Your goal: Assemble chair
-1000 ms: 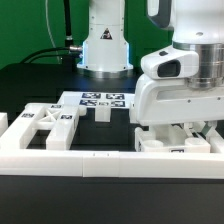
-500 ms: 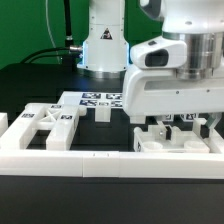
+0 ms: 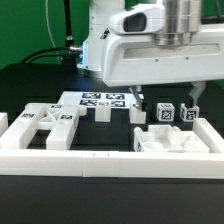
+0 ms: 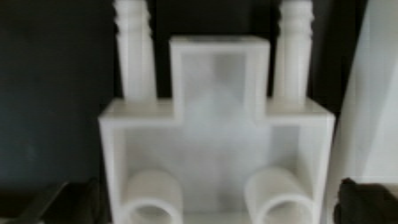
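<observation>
**CLAW OVER CHAIR PART: STRAIGHT DESCENT BLOCKED**

Found the claw (image 3: 168,98) spread wide and holding nothing. Located the chair part (image 3: 176,138) directly beneath it, clear of both fingertips (image 4: 48,200), resting on the dark desk (image 3: 25,85). Judged its long axis, along the two posts, to run crosswise to the closing line, putting the jaws astride its width. Expect a plain vertical drop to foul the rail. Noted the white border rail (image 3: 90,160) below the claw, just beside the part, and an X-braced frame (image 3: 45,125) well apart to one side. Rated room too tight. Smooth plastic; likely to slip if gripped off-centre.
</observation>
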You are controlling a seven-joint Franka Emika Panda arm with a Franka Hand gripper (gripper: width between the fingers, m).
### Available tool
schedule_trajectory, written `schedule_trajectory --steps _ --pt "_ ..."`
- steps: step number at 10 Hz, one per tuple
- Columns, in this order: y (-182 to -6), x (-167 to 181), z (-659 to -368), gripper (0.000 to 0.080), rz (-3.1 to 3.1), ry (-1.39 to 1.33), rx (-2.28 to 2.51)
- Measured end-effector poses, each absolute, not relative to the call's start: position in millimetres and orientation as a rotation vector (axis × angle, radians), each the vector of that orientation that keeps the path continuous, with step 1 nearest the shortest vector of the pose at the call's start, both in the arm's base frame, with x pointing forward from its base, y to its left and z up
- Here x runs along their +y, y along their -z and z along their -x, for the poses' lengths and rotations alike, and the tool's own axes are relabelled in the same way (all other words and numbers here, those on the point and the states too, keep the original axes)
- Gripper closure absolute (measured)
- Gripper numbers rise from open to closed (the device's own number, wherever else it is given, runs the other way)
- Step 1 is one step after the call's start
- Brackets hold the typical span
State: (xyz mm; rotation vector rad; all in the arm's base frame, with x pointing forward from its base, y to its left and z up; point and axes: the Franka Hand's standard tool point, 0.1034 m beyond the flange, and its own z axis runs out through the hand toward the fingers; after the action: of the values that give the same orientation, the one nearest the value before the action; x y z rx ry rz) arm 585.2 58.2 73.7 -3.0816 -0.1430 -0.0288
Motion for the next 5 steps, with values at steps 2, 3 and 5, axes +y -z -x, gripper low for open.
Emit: schedule_trajectory --steps 2,3,5 --pt "-74.3 50.2 -553.1 0.0151 3.091 0.017 -0.132" --pt "-73.5 51.3 -558.3 0.0151 3.09 0.024 -0.134" --pt "-71.7 49.8 -556.5 0.0151 3.089 0.02 -0.129"
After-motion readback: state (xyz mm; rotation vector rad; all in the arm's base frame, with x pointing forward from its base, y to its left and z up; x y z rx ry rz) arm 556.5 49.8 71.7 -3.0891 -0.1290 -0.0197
